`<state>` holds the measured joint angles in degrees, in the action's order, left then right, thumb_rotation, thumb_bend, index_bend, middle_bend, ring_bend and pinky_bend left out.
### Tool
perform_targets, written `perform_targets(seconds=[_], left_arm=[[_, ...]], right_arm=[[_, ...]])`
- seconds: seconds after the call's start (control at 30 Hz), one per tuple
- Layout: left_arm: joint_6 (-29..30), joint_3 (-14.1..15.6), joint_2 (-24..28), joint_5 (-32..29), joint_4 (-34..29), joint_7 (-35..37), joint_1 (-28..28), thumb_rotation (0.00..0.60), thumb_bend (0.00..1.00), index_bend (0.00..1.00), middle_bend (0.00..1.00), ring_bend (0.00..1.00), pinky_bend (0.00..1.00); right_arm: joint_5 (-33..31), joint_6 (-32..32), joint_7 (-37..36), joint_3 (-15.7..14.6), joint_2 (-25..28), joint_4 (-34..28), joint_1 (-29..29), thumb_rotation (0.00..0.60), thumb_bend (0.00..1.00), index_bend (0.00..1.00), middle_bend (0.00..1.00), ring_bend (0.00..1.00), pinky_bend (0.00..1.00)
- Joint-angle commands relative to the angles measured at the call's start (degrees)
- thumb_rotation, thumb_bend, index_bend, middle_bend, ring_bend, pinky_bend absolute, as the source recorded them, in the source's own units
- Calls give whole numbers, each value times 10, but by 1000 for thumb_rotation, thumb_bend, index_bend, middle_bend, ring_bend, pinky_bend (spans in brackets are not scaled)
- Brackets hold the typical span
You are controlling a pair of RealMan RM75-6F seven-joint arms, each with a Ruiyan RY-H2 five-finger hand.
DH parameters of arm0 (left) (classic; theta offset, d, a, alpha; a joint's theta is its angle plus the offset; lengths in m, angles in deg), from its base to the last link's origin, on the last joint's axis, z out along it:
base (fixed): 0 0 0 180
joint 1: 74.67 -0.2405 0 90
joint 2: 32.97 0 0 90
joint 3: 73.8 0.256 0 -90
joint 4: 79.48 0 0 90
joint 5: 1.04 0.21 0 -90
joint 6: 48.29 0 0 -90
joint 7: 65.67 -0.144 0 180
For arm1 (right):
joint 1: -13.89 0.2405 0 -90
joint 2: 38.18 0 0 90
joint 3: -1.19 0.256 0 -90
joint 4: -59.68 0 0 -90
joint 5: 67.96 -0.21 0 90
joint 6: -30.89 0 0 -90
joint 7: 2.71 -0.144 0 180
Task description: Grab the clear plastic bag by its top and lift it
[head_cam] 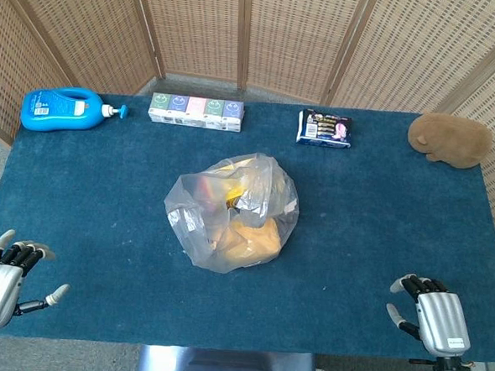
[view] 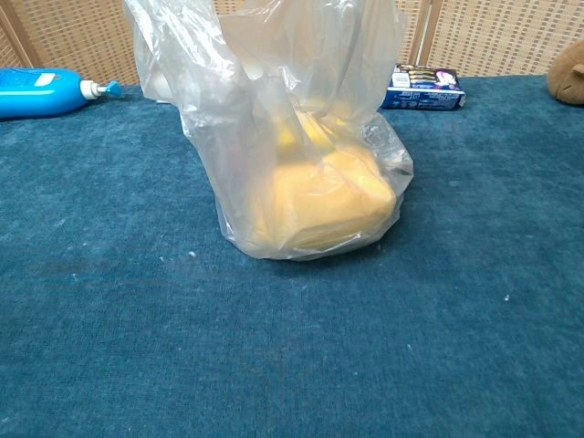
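Head view: the bag sits at the middle of the desk, clear plastic slumped around yellow contents, its crumpled top gathered toward the far side. My left robot hand hovers at the near left corner, fingers apart, holding nothing. My right robot hand hovers at the near right corner, back of the palm up, fingers apart and also empty. Both are well apart from the bag, so the grab is not yet begun. Along the far edge: a blue bottle lying on its side, a row of small cartons, a dark packet, a brown plush. All stand clear of a reach to the centre.

Chest view: the bag is in the upper middle of the frame, standing upright because the yellow block inside props the base. Its loose top rises out of frame. Neither robot hand shows here. I judge the top is the right hold, since the film there is slack enough to pinch.
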<state>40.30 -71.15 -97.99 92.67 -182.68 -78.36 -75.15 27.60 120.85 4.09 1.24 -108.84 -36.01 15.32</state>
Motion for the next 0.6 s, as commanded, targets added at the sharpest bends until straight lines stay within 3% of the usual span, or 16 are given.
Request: perform_targets(seconds=[0.03,0.6], left_arm=[[-3,0,-1,-2,0,-1,1,0,153,351,329,237,56],[-26,4,19,10,-26,67,21,0,153,351,329,237,59]], right_arm=[[-2,-1,-1,1,-1,1,0,600,294,480,475,502,446],[2,16,-15,-2,-1,10,-10,600,294,478,463,501,445]])
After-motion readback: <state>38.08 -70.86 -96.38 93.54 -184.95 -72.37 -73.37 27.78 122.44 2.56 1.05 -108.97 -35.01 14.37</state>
